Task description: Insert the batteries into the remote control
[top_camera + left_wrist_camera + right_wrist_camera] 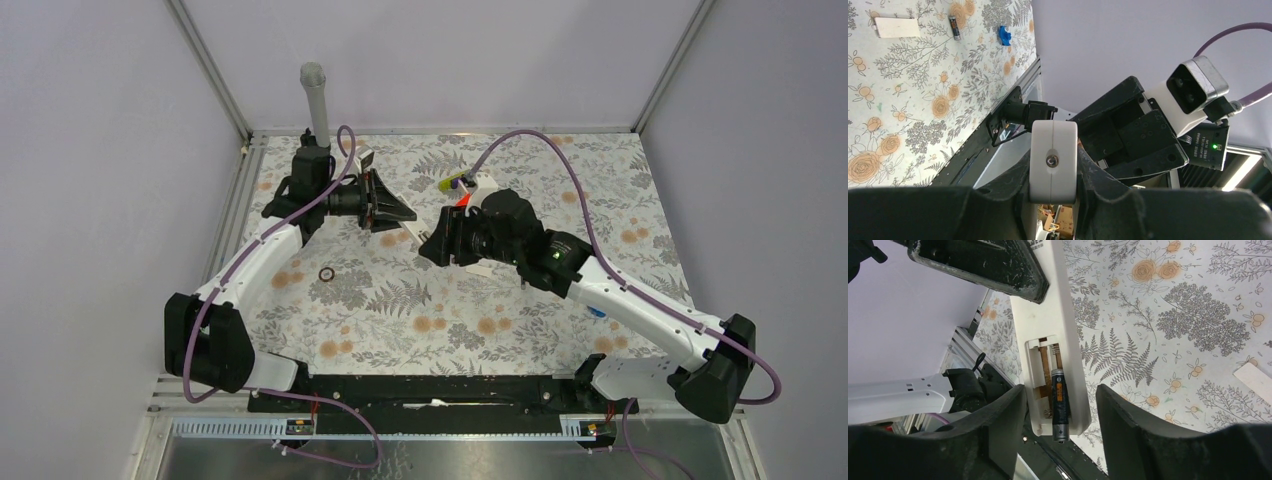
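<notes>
Floral surface (400,310), both arms reaching in toward the middle-back. Left hand (1053,175) is clamped on the remote (1068,315) and holds it up off the surface, w/ the back side and open bay facing the right wrist cam. Right hand (1060,390) is spread apart, one finger on each side of the remote's free end. There's a gap on both sides, so it's not gripping anything.

White slab (897,27) lies flat on the surface, well apart from the hands.

One battery (1060,405) lies lengthwise in the bay, on the side nearer the remote's edge. Its "+" end sticks out past the bay's end wall, so it doesn't look seated, tbh. The slot next to it shows bare contacts.

2nd battery (954,27) lies loose on the surface, btw the white slab and a blue piece (1005,36), touching neither.

Small dark ring (326,274) sits on the surface near the left arm.
</notes>
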You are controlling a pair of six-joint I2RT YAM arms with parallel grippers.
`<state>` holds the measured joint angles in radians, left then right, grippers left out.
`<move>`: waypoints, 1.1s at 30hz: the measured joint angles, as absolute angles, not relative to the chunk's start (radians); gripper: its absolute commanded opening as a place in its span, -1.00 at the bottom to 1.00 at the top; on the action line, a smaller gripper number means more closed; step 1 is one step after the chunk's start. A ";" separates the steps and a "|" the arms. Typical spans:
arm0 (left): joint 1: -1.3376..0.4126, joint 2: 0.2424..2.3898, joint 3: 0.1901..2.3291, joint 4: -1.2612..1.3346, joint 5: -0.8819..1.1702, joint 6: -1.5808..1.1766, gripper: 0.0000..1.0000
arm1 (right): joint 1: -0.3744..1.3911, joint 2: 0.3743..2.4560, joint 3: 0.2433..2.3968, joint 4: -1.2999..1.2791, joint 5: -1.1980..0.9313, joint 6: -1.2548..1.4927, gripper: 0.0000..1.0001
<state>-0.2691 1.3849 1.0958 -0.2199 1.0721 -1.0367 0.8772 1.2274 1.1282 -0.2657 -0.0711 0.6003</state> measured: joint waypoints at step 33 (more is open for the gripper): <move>-0.266 1.385 1.086 -0.154 1.087 -1.110 -1.00 | 0.838 1.161 1.063 -0.204 -0.046 0.664 -0.07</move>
